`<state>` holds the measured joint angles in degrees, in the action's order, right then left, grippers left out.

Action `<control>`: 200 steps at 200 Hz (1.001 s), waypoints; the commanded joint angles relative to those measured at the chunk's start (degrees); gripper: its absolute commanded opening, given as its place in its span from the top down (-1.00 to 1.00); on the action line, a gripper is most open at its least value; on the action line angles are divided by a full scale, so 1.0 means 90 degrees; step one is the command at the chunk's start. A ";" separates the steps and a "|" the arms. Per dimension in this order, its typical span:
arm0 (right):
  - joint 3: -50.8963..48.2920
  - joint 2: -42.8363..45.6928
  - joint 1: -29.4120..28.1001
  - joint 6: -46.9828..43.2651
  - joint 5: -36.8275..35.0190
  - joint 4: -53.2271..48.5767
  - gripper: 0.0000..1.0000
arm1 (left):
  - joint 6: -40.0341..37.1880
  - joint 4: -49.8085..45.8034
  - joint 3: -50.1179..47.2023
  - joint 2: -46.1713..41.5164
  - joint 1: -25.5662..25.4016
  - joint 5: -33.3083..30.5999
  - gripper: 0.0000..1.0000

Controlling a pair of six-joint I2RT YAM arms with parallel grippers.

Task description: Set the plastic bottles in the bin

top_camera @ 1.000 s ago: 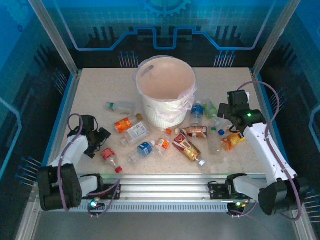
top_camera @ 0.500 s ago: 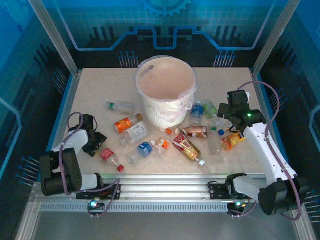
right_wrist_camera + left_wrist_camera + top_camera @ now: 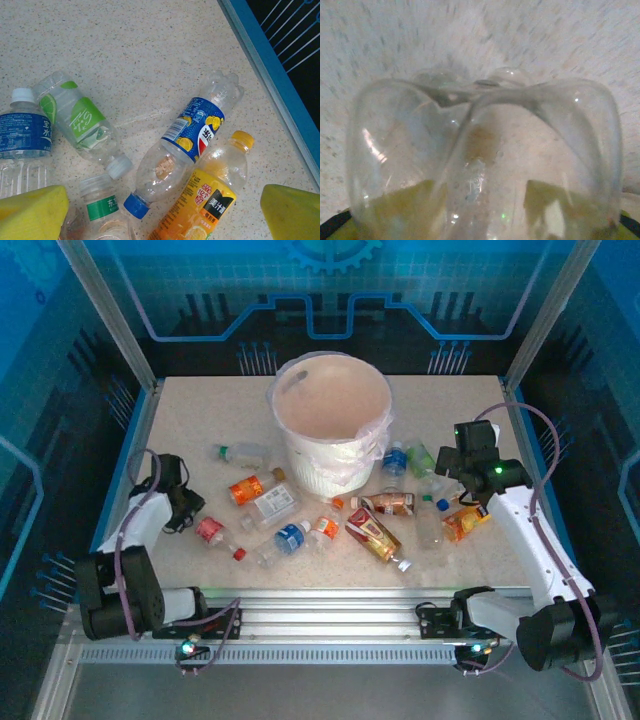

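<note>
L to R: the left gripper, low at the left side of the speckled tabletop, has its fingers clenched on the clear base of a red-label bottle. That bottle lies on its side w/ its red cap toward the near edge. In the left wrist view the lobed base sits between the yellow-green pads and looks empty. Farther in lie a green-cap bottle, an orange-label bottle, a crushed white-label bottle and a blue-label bottle, all on their sides and apart from the bin. The bin stands upright at centre, far side. Its pinkish bag liner is folded over the rim, and the inside shows bare liner. Just right of its foot lie a brown-label bottle and a red-and-brown bottle. The right gripper hangs over the right-hand cluster w/ fingers spread wide, gripping nothing. Below it, per the right wrist view, lie a white-cap water bottle, a lime-label bottle, a green-band bottle, a blue-cap cola bottle and an orange-juice bottle. All five lie flat and look empty. The cola and juice bottles touch side by side, near the blue rail at the table's right edge.
</note>
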<state>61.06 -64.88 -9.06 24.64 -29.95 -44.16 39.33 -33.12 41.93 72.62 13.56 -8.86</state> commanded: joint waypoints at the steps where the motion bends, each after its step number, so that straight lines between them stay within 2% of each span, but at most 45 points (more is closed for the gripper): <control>1: 0.0003 0.0051 -0.0074 0.0116 -0.0007 -0.0093 -1.00 | -0.0547 -0.0546 0.0583 -0.0591 0.0014 -0.0725 0.09; 21: -0.0004 0.0051 -0.0074 0.0128 0.0007 -0.0059 -0.99 | -0.0861 -0.0692 0.0979 -0.1077 0.0016 -0.1056 0.11; 38: -0.0007 0.0051 -0.0072 0.0133 0.0024 -0.0035 -0.99 | -0.1067 -0.0569 0.1308 -0.1487 0.0012 -0.1065 0.16; 92: -0.0113 0.0214 -0.0078 0.0206 0.0084 0.0018 -0.99 | -0.1298 0.0626 0.2395 -0.2019 -0.0156 0.0059 0.24; 122: -0.0149 0.0318 -0.0077 0.0231 0.0160 0.0058 -0.99 | -0.1490 0.1778 0.2894 -0.1784 -0.0967 0.0261 0.25; 162: -0.0180 0.0440 -0.0076 0.0299 0.0223 0.0063 -0.99 | -0.2270 0.2919 0.3966 -0.0825 -0.2212 0.0381 0.24; 200: -0.0086 0.0490 -0.0078 0.0364 0.0312 -0.0031 -0.99 | -0.3083 0.3885 0.5011 0.0167 -0.3070 0.1005 0.24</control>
<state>59.96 -61.39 -9.06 26.55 -28.03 -44.07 18.98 -7.64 80.95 69.82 -10.37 -4.69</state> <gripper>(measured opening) 0.996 0.438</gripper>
